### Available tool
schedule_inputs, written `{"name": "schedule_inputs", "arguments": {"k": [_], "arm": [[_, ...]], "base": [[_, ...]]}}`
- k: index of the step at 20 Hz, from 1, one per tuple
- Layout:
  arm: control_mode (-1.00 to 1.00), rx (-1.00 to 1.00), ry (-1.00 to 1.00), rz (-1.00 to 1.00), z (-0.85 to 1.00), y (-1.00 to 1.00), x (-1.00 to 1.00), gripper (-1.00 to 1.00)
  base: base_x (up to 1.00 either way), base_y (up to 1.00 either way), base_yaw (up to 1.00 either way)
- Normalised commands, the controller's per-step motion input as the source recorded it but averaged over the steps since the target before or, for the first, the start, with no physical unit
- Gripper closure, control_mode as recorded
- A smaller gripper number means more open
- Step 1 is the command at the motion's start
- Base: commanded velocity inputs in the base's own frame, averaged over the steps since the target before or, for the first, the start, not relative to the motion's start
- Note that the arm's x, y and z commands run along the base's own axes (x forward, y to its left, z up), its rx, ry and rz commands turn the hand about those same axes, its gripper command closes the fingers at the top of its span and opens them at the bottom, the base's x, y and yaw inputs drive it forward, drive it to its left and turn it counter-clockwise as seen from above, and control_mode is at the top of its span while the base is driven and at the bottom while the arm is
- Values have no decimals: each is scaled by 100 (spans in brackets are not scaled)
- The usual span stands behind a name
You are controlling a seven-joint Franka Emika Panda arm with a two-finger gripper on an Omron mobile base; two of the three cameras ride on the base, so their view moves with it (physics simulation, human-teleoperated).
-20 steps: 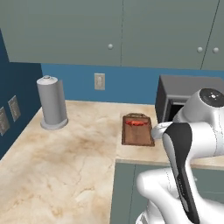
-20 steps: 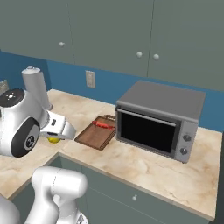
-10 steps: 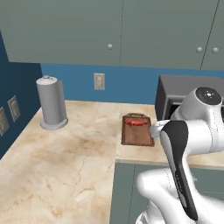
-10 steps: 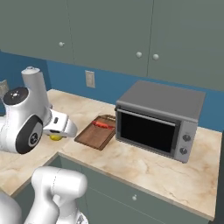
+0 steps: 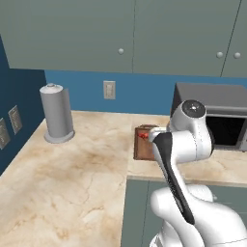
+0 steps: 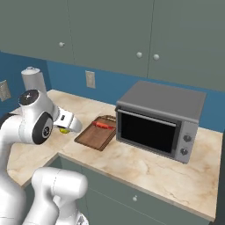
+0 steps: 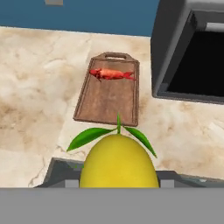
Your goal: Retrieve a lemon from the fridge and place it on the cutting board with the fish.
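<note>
My gripper [image 6: 67,127] is shut on the lemon [image 7: 119,160], a bright yellow fruit with green leaves that hides the fingertips in the hand view. The lemon [image 6: 64,130] hangs above the counter's front edge, just short of the near end of the cutting board [image 7: 109,94]. This dark brown board [image 6: 96,134] lies on the counter left of the oven. A small red fish [image 7: 112,74] rests at its far end, also seen as a red fish [image 6: 102,125] from the right base. The arm partly covers the board [image 5: 144,145] in the left base view. The fridge is out of view.
A grey toaster oven [image 6: 160,121] with a dark door stands right beside the board. A grey paper towel holder [image 5: 57,113] stands at the back left of the beige counter [image 5: 72,173]. Upper cabinets [image 5: 120,34] hang overhead, with a wall outlet [image 5: 109,89] beneath.
The arm has swung a little toward the board, carrying the lemon closer to its near end. The board, fish and oven have stayed put.
</note>
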Motion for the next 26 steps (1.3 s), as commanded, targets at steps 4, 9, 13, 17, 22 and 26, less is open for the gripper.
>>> {"name": "schedule_inputs", "arguments": {"k": [4, 9, 13, 17, 22, 26], "arm": [[-100, 9, 4, -35, -42, -19, 65, 100], [-100, 16, 1, -18, -12, -7, 45, 100], [-100, 17, 10, -7, -8, 0, 44, 100], [-100, 3, 22, -2, -11, 0, 50, 100], [-100, 0, 14, 0, -10, 0, 59, 100], [-100, 0, 0, 0, -22, 0, 50, 100]], "base": [[0, 0, 0], [0, 0, 0], [0, 0, 0], [0, 0, 0], [0, 0, 0], [0, 0, 0]]}}
